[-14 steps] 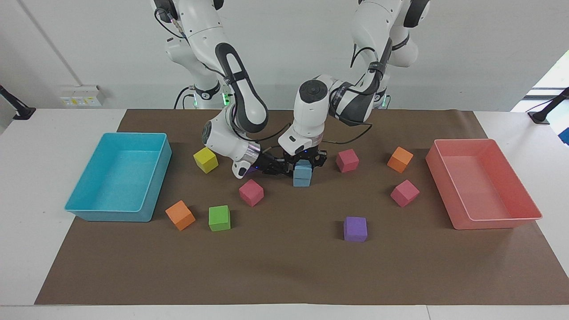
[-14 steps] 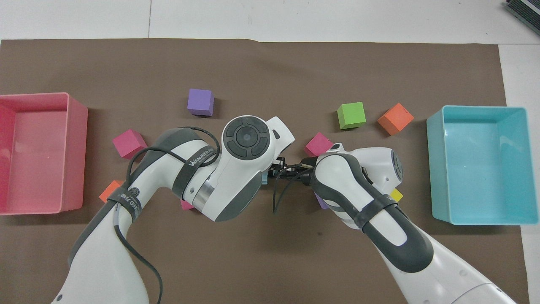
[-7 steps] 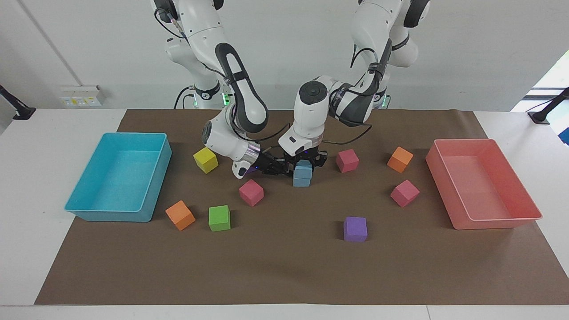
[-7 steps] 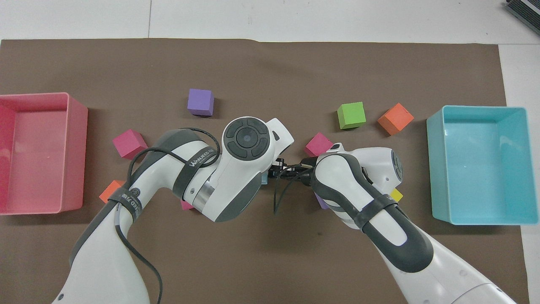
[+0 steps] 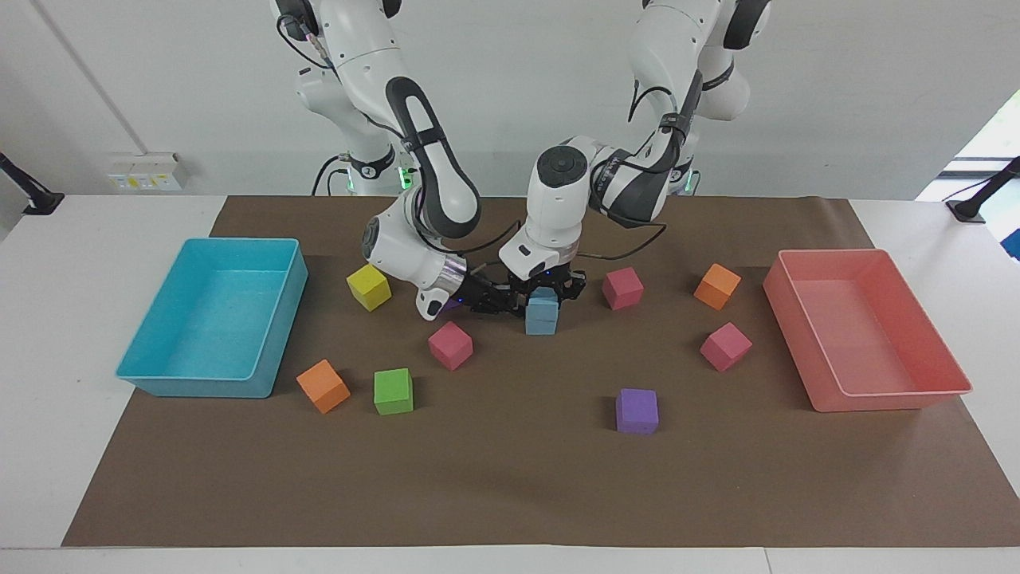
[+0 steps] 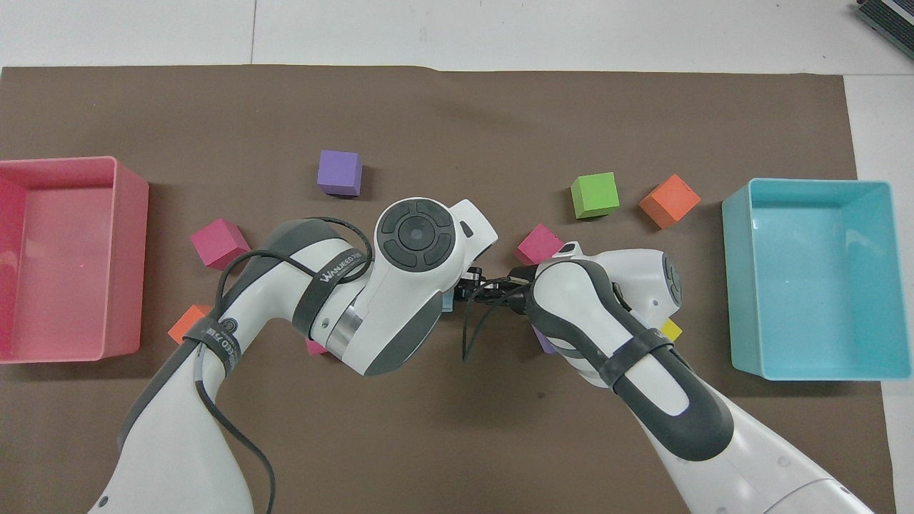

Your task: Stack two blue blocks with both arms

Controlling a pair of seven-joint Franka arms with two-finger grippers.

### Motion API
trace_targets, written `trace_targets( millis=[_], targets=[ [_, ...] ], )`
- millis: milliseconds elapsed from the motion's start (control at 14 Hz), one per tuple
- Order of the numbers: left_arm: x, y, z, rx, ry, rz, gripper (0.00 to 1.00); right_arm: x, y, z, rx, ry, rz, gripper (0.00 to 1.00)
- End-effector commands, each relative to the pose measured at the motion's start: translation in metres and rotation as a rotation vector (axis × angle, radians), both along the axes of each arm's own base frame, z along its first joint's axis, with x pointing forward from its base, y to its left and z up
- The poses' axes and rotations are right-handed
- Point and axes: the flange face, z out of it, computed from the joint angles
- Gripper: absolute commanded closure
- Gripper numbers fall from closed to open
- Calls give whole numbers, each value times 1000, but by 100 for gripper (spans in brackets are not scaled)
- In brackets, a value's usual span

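- Blue blocks [image 5: 542,312] sit stacked mid-mat, between the pink cube [image 5: 450,344] and the magenta cube [image 5: 622,287]; the stack's long axis runs straight up, faces roughly square to us.
- Our left gripper [image 5: 545,288] is clamped on the top block.
- Our right gripper [image 5: 496,301] sits closed just beside the stack, holding nothing.
- We reckon placing's done; next we need to let go and lift straight up.
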Motion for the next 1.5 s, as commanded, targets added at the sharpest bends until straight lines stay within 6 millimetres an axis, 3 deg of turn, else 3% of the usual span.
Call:
trace_targets(
  millis=[0,71,428,926,1425],
  targets=[
    [0,1,5,-20,-7,21,16,2,2,-2,17,-17,-7,100],
    [0,1,4,-19,-5,18,0,2,2,-2,17,-17,-7,100],
    [1,4,7,-14,-6,6,0,2,2,-2,17,-17,-7,100],
    [18,10,54,-32,-50,22,0,4,0,5,25,-28,-5,100],
    [37,92,142,-52,-116,87,0,1,-16,21,3,-61,-14,100]
  ],
)
